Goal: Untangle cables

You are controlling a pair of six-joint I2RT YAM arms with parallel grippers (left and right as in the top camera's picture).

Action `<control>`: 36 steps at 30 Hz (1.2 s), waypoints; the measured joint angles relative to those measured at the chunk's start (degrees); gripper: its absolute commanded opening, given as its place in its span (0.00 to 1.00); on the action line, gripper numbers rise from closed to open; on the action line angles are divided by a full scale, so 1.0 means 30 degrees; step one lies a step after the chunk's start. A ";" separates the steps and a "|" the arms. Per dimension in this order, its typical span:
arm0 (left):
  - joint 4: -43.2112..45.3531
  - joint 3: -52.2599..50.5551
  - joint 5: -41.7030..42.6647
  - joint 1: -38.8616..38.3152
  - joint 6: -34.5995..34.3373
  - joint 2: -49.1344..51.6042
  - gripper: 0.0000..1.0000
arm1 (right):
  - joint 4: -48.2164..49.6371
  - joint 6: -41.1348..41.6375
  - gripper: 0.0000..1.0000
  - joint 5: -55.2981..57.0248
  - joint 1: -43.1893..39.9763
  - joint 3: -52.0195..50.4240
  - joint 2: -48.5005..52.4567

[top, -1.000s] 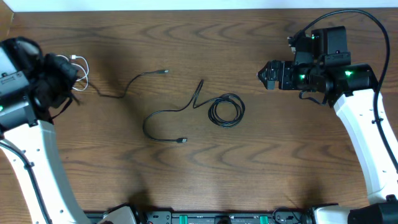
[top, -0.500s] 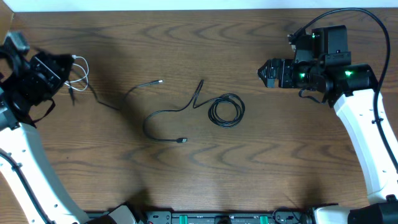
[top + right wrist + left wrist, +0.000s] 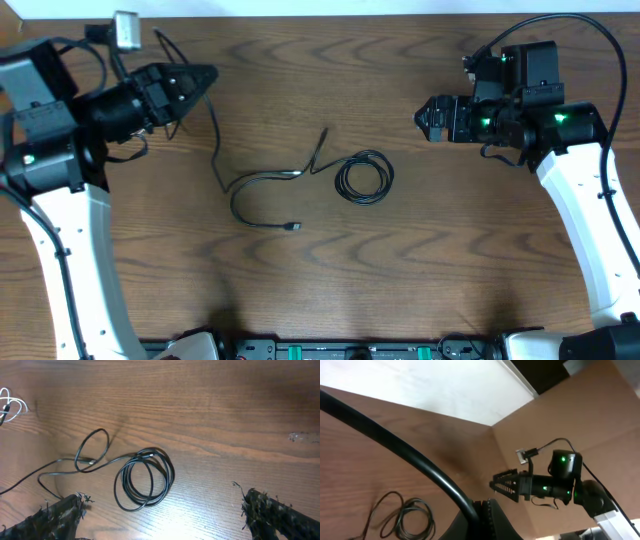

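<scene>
My left gripper (image 3: 203, 75) is raised over the table's back left and is shut on a thin black cable (image 3: 217, 140). That cable hangs down to the table; in the left wrist view it crosses close to the shut jaws (image 3: 486, 510). A second black cable (image 3: 262, 180) curves to a plug end and runs into a tight coil (image 3: 363, 178). The coil also shows in the right wrist view (image 3: 145, 480) and the left wrist view (image 3: 412, 517). The white cable (image 3: 9, 406) lies at the far left and is hidden in the overhead view. My right gripper (image 3: 430, 120) hangs open and empty to the right of the coil, with its fingers wide apart (image 3: 165, 520).
The brown wooden table (image 3: 420, 260) runs to a pale wall along the back edge. A thick arm cable loops above the right arm (image 3: 560, 20). Black fixtures line the front edge (image 3: 330, 350).
My left arm has risen and swung right toward the back, lifting the thin black cable off the table. The white cable no longer shows in the overhead view. The right arm has not moved.
</scene>
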 measured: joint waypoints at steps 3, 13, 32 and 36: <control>0.0160 0.0000 -0.0306 -0.0153 -0.0525 0.0000 0.07 | -0.0044 0.0000 0.99 0.0000 0.0000 0.0000 0.0000; -0.2922 0.0036 -1.1570 -0.0102 -0.3461 -0.0015 0.07 | -0.0444 -0.0007 0.99 0.0000 0.0000 0.0000 0.0007; -0.8269 0.0029 -1.4761 -0.0007 -0.3257 -0.0015 0.07 | -0.0313 -0.0007 0.99 0.0000 0.0000 0.0000 0.0007; -0.9828 0.0029 -1.7915 -0.0022 -0.2863 -0.0015 0.07 | -0.0321 -0.0036 0.99 0.0007 0.0000 0.0000 0.0007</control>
